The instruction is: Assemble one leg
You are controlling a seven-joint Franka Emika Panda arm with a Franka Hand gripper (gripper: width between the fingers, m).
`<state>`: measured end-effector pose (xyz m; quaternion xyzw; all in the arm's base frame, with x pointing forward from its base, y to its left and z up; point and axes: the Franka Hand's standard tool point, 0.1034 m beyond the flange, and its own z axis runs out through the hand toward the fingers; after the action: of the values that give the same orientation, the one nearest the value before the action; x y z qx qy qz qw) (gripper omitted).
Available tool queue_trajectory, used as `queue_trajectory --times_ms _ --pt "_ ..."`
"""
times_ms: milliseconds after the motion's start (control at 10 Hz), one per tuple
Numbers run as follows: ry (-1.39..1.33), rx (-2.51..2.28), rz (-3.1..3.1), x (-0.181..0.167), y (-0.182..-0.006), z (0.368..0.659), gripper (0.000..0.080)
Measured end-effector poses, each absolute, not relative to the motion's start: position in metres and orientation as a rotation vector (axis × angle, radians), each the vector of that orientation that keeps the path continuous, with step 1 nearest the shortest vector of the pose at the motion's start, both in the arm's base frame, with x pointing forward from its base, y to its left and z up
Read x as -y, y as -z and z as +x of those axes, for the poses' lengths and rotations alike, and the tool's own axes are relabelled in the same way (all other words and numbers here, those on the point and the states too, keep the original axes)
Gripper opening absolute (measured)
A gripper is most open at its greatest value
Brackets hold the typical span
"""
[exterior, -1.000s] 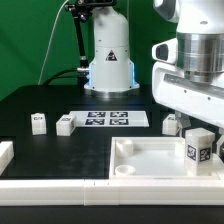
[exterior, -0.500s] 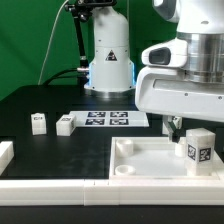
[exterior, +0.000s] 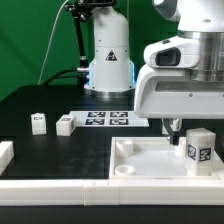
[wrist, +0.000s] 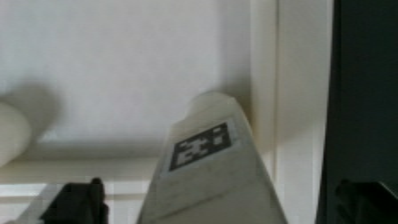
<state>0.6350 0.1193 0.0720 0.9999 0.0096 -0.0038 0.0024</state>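
A white leg (exterior: 200, 150) with a square tag stands upright in the right part of the large white tray (exterior: 140, 165). My gripper (exterior: 186, 120) hangs just above and behind it, mostly hidden under the big white hand. In the wrist view the leg (wrist: 214, 170) lies between my two dark fingertips (wrist: 80, 200), with a gap on each side, so the gripper (wrist: 222, 205) is open and not touching it. Two more legs (exterior: 38, 122) (exterior: 66, 125) lie on the black table at the exterior view's left.
The marker board (exterior: 108, 118) lies on the table behind the tray. A white bar (exterior: 50, 186) runs along the front edge, with a short white piece (exterior: 5, 152) at the far left. The arm's base (exterior: 108, 60) stands at the back.
The hand has turned in place and looms larger. The upright leg in the tray has stayed in place.
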Motion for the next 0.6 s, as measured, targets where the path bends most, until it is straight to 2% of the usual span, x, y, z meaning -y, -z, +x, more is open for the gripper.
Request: queue_trajectory --times_ms 200,400,500,600 --pt "0.012 -0.009 3.137 -0.1193 -0.0718 0.6349 0.0649" --pt "0.012 0.047 3.136 -0.1193 -0.0717 0.6349 0.0377" --pt "0.013 0.087 3.137 -0.1198 -0.0716 0.6348 0.0377" --pt "0.014 0.270 3.131 -0.1207 -0.0715 0.6346 0.0289"
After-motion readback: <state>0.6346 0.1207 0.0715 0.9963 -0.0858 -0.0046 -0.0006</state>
